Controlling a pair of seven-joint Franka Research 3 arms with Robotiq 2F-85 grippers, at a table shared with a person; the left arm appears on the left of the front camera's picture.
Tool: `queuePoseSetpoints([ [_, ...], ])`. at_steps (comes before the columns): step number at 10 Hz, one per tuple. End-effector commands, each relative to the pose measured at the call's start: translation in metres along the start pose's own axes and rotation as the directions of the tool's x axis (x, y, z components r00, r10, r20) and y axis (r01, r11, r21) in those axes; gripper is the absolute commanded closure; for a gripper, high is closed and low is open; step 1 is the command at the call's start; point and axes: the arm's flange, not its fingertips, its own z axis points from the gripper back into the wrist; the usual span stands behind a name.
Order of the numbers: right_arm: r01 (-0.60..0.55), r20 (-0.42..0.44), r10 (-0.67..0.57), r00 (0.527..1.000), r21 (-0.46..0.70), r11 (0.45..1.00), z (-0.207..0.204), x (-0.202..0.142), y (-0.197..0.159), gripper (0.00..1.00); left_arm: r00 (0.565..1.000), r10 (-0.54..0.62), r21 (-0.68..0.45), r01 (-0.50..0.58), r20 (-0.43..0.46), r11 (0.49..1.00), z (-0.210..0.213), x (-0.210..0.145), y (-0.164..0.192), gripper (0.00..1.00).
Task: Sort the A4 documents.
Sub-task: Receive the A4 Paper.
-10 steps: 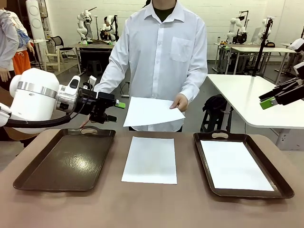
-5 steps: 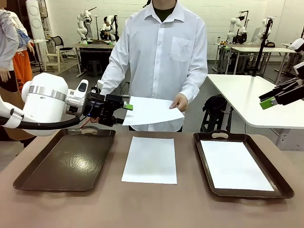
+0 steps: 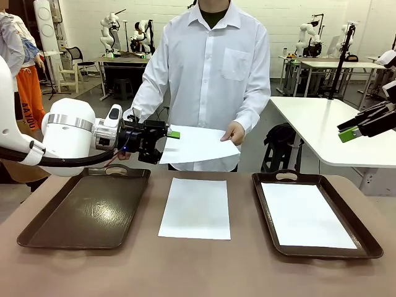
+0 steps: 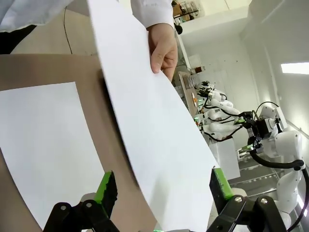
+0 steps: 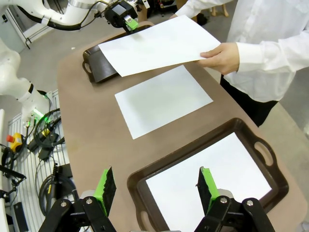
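The left gripper point(image 3: 166, 146) stands wide open, jaws astride the edge of an A4 document point(image 3: 199, 144) that the person's hand point(image 3: 234, 132) holds above the desk's point(image 3: 198, 269) far edge. A second sheet point(image 3: 195, 207) lies mid-desk, a third sheet point(image 3: 306, 213) in the tray point(image 3: 322, 252) at the right edge; the right gripper point(image 5: 157, 186) hangs open, empty.
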Motion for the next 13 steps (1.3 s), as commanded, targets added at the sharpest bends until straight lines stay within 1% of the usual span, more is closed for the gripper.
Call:
queuePoseSetpoints([
  [1, 0.001, 0.001, -0.001, 1.000, 0.002, 1.000, -0.0007, -0.0007, -0.0001, 0.11, 0.999, 0.042, -0.026, -0.042, 0.001, 0.999, -0.0032, 0.0080, 0.0062, 0.00],
  [4, 0.001, 0.001, -0.001, 1.000, 0.002, 1.000, -0.0007, -0.0007, -0.0001, 0.11, 0.998, 0.057, -0.049, -0.057, 0.008, 0.997, -0.0071, 0.0116, 0.0081, 0.00],
  [5, 0.001, 0.001, -0.001, 1.000, 0.002, 1.000, -0.0007, -0.0007, -0.0001, 0.11, 0.998, 0.062, -0.068, -0.061, 0.011, 0.996, -0.0084, 0.0135, 0.0071, 0.00],
  [6, 0.001, 0.001, -0.001, 1.000, 0.002, 1.000, -0.0007, -0.0007, -0.0001, 0.11, 0.997, 0.077, -0.111, -0.076, 0.006, 0.991, -0.0094, 0.0160, 0.0077, 0.00],
  [7, 0.001, 0.001, -0.001, 1.000, 0.002, 1.000, -0.0007, -0.0007, -0.0001, 0.11, 0.996, 0.091, -0.138, -0.088, 0.022, 0.987, -0.0096, 0.0160, 0.0069, 0.00],
  [8, 0.001, 0.001, -0.001, 1.000, 0.002, 1.000, -0.0007, -0.0007, -0.0001, 0.11, 0.996, 0.087, -0.150, -0.082, 0.028, 0.985, -0.0102, 0.0144, 0.0071, 0.09],
  [10, 0.001, 0.001, -0.001, 1.000, 0.002, 1.000, -0.0007, -0.0007, -0.0001, 0.11, 0.995, 0.103, -0.157, -0.103, -0.005, 0.982, -0.0085, 0.0124, 0.0106, 0.28],
  [13, 0.001, 0.001, -0.001, 1.000, 0.002, 1.000, -0.0007, -0.0007, -0.0001, 0.11, 0.995, 0.103, -0.152, -0.101, 0.006, 0.983, -0.0082, 0.0120, 0.0101, 0.56],
])
